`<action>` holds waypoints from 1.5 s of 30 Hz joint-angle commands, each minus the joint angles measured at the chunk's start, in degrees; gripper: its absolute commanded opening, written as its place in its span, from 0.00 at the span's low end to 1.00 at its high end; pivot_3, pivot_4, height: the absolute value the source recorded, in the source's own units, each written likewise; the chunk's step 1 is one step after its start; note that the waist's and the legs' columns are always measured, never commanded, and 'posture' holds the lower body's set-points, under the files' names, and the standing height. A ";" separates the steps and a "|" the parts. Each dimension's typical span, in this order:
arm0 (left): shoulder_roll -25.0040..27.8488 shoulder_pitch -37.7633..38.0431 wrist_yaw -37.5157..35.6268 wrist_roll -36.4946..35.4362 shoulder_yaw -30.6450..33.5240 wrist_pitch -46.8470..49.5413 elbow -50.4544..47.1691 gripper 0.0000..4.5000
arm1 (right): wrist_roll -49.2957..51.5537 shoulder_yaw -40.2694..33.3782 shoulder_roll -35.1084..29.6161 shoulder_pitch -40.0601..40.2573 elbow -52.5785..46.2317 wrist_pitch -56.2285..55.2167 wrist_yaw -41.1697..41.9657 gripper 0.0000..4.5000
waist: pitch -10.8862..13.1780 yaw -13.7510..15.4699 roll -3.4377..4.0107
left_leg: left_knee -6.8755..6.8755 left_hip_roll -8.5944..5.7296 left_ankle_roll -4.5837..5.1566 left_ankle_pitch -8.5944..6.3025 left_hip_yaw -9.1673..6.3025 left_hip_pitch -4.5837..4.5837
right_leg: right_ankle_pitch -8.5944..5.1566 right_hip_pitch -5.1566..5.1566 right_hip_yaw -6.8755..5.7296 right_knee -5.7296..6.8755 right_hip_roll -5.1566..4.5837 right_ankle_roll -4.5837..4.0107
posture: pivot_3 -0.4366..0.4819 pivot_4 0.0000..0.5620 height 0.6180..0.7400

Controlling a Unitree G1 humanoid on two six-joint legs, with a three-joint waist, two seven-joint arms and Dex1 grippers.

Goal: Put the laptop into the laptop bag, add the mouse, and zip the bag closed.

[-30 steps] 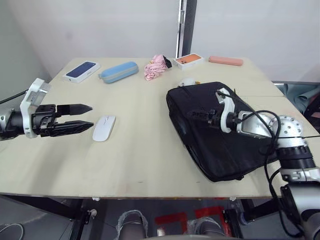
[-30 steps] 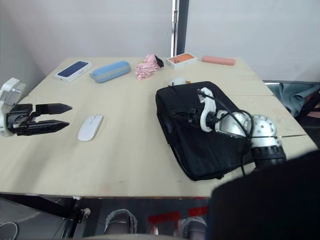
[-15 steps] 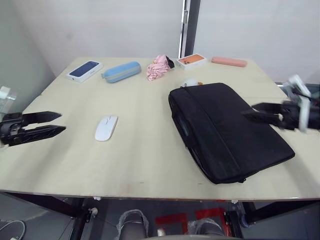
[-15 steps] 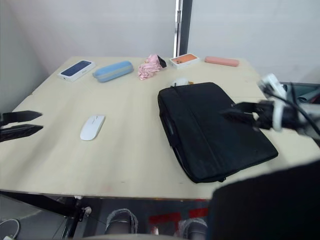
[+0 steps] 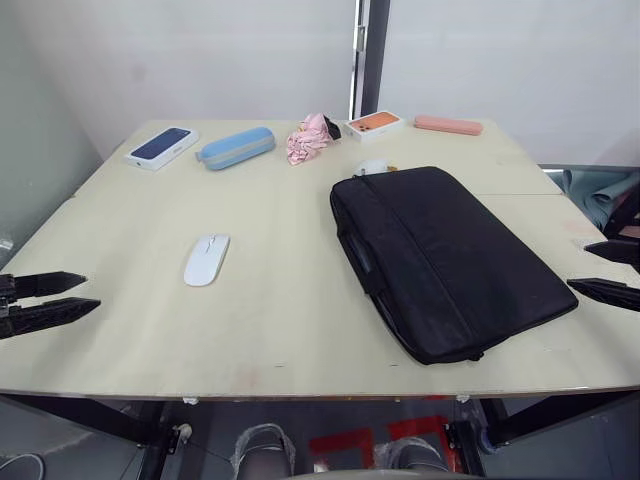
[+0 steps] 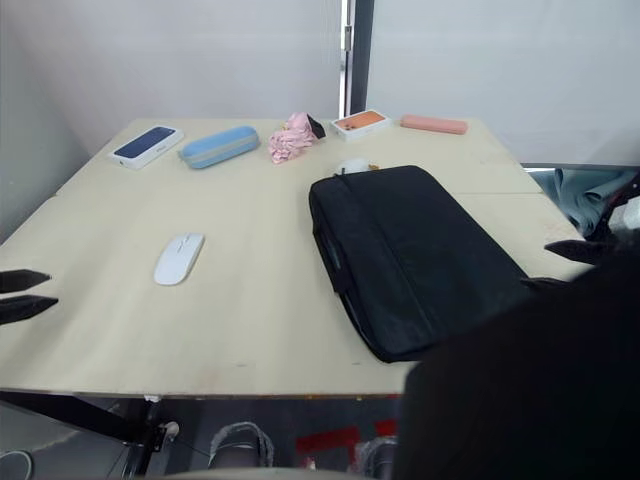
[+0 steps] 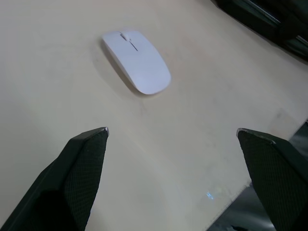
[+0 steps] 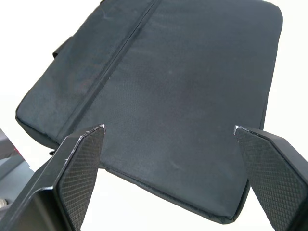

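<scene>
Both end effectors gape wide and empty, the left end effector (image 5: 45, 298) facing the mouse (image 5: 207, 259) ahead, the right end effector (image 5: 608, 272) beside the laptop bag (image 5: 445, 260) (seemingly zipped), so the mouse risks staying outside.

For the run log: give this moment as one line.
left gripper: open, empty | right gripper: open, empty | mouse: on table | laptop bag: flat on table

White mouse (image 7: 136, 61) flat on pale table (image 7: 202, 120), left gripper (image 7: 173, 139) fingers spread (touching nothing)
</scene>
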 commanded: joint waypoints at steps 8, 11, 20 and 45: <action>-5.00 -2.95 9.99 0.92 -1.63 1.50 -8.61 1.00 | 4.21 7.25 -0.22 -11.24 -5.31 0.55 0.86 1.00 | -0.05 -0.50 0.06 | 0.01 0.01 0.01 0.01 0.08 0.03 | 0.00 -0.01 0.05 0.03 0.01 -0.05 | 0.48 0.27 1.00; -7.88 -3.73 15.56 2.15 -3.21 1.98 -11.19 1.00 | 8.12 13.31 0.44 -19.16 -11.49 3.41 -2.37 1.00 | -0.09 -0.79 0.13 | 0.05 0.00 0.02 0.01 0.09 0.11 | 0.01 -0.01 0.11 0.18 0.03 -0.06 | 0.48 0.27 1.00; -13.78 -0.93 26.92 -0.75 -1.65 9.57 -25.05 1.00 | 13.84 33.62 11.51 -47.28 -19.48 12.20 -13.91 1.00 | -0.19 -0.43 0.06 | 0.29 0.04 0.02 0.02 0.00 0.06 | 0.01 -0.03 0.13 0.40 0.10 -0.13 | 0.48 0.27 1.00; -30.73 -21.37 54.92 7.22 -15.65 12.83 -18.59 1.00 | 15.12 41.39 20.75 -54.34 -21.58 14.83 -13.88 1.00 | -0.27 -0.42 0.04 | 0.85 0.00 -0.04 0.04 -0.26 0.00 | -0.01 -0.03 0.12 1.04 0.08 -0.17 | 0.48 0.27 1.00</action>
